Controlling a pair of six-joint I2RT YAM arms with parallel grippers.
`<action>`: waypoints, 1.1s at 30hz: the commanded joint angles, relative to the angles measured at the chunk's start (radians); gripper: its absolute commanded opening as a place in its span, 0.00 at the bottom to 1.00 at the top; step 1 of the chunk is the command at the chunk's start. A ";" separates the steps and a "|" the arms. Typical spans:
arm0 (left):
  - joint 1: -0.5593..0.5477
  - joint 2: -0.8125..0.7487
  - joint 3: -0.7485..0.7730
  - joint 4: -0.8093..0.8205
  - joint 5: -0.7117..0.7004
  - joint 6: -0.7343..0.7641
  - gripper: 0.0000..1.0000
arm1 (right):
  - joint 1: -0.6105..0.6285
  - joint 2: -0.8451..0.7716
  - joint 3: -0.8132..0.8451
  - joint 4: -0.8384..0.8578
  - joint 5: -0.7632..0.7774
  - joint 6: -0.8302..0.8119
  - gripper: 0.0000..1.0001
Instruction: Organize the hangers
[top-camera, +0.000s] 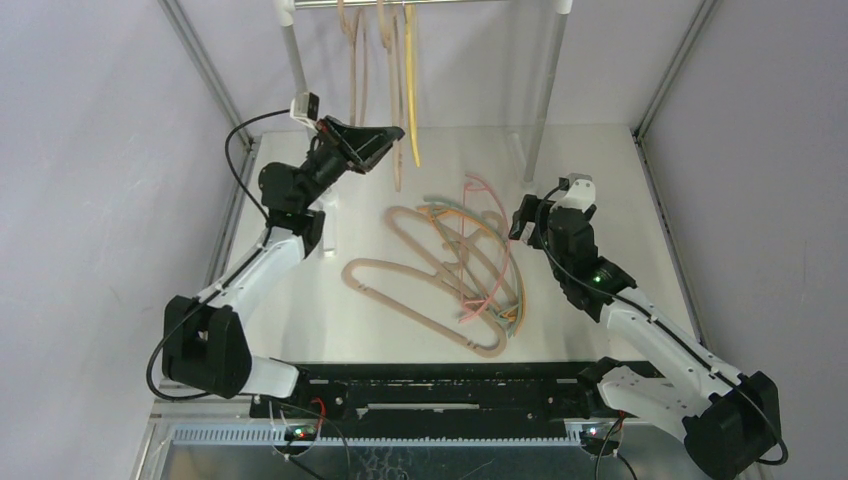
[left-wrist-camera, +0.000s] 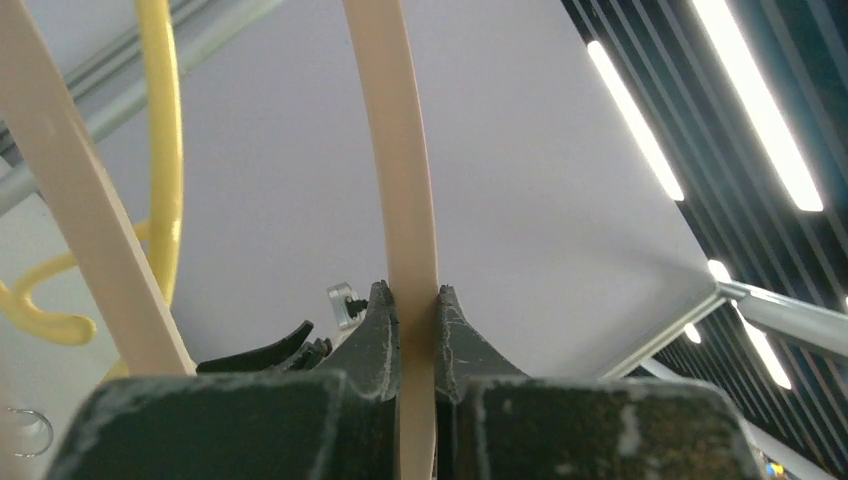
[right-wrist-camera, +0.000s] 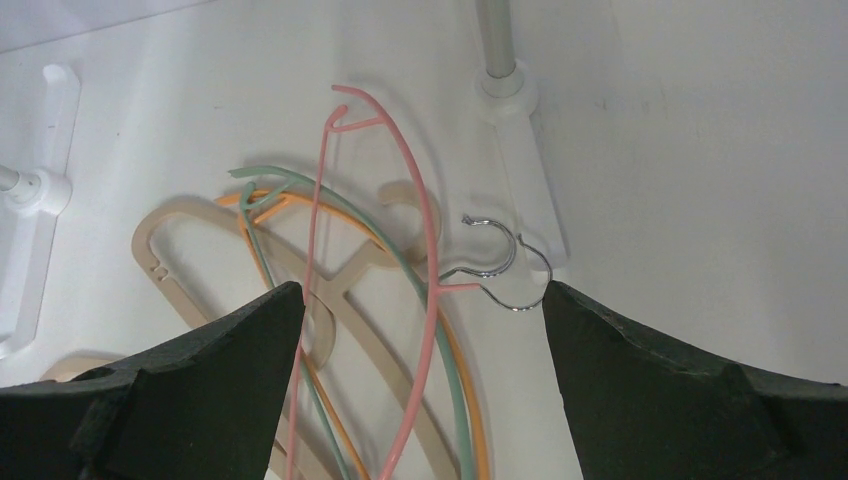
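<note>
Top camera: left gripper (top-camera: 388, 137) is up among the hung hangers (top-camera: 352, 70), its grip hard to judge from here. A loose pile (top-camera: 450, 265) lies on the table (top-camera: 600, 180).

Left wrist: jaws pinch a beige hanger (left-wrist-camera: 405, 150), with a yellow hanger (left-wrist-camera: 160, 100) beside it.

Right wrist: right gripper (right-wrist-camera: 422, 295) gapes wide and empty above the pink hanger (right-wrist-camera: 322, 200). The metal hooks (right-wrist-camera: 505, 255) show clearly only here.

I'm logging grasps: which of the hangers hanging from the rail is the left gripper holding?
The beige hanger pinched in the left gripper. The yellow hanger and the other beige hanger hang free beside it.
</note>
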 joint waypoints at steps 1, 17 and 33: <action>0.035 -0.075 0.076 -0.110 -0.052 0.076 0.00 | -0.013 -0.003 0.039 0.005 -0.016 -0.018 0.98; 0.111 0.012 0.228 -0.340 -0.049 0.095 0.00 | -0.049 0.001 0.039 0.004 -0.041 -0.022 0.98; 0.143 0.027 0.201 -0.431 -0.079 0.108 0.08 | -0.075 -0.002 0.018 0.005 -0.058 -0.013 0.97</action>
